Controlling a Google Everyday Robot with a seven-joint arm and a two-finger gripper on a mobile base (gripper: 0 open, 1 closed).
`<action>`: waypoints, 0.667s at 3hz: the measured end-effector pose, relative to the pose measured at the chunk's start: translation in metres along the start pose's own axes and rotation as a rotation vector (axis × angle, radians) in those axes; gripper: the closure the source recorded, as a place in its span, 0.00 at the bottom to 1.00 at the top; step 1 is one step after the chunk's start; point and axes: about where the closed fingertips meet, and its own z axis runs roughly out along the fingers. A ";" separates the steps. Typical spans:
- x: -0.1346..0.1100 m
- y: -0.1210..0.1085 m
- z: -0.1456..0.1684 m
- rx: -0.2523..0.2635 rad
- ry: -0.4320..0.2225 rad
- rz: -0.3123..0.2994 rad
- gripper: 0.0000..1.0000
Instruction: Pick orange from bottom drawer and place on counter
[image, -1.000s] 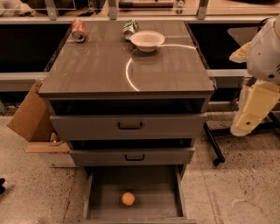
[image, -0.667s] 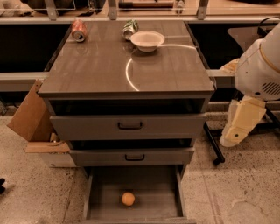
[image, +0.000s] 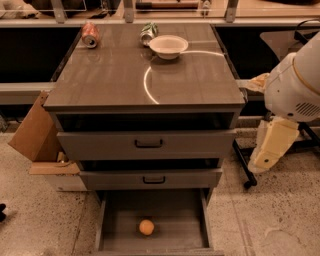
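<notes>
The orange (image: 146, 227) lies in the open bottom drawer (image: 175, 207) at 6 o'clock, near its front middle. The desk (image: 110, 75) above carries a white bowl (image: 168, 46) at 12 o'clock and a red can (image: 90, 35) toward 11. The tool (image: 270, 147) hangs at 3 o'clock beside the cabinet, well apart from the orange; it is open
</notes>
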 end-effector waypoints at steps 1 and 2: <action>0.003 0.008 0.026 -0.012 -0.055 -0.044 0.00; 0.012 0.019 0.082 -0.048 -0.130 -0.075 0.00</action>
